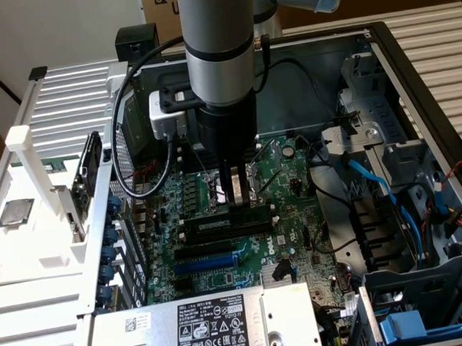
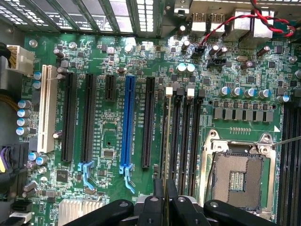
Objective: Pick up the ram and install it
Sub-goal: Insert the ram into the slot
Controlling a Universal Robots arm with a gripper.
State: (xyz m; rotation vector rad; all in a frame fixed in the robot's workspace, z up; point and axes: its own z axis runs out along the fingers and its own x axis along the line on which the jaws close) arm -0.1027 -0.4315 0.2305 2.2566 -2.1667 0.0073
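Note:
The ram (image 1: 218,224) is a long dark stick with a pale label. It stands on edge along the black memory slots (image 1: 218,236) on the green motherboard (image 1: 290,216). My gripper (image 1: 235,205) comes straight down onto its upper edge, near the end toward the exterior view's right. In the wrist view the ram (image 2: 167,136) is a thin pale edge running up from between my fingers (image 2: 157,190). It lines up with the memory slot nearest the black expansion slot (image 2: 148,122). My gripper (image 2: 164,192) is shut on the ram. Whether the stick is seated is hidden.
Beside the memory slots (image 2: 187,141) sits the open CPU socket (image 2: 237,176). A blue expansion slot (image 2: 127,122) runs parallel. The power supply (image 1: 214,323), a drive cage with blue cables (image 1: 385,189) and the case walls (image 1: 410,65) hem in the board.

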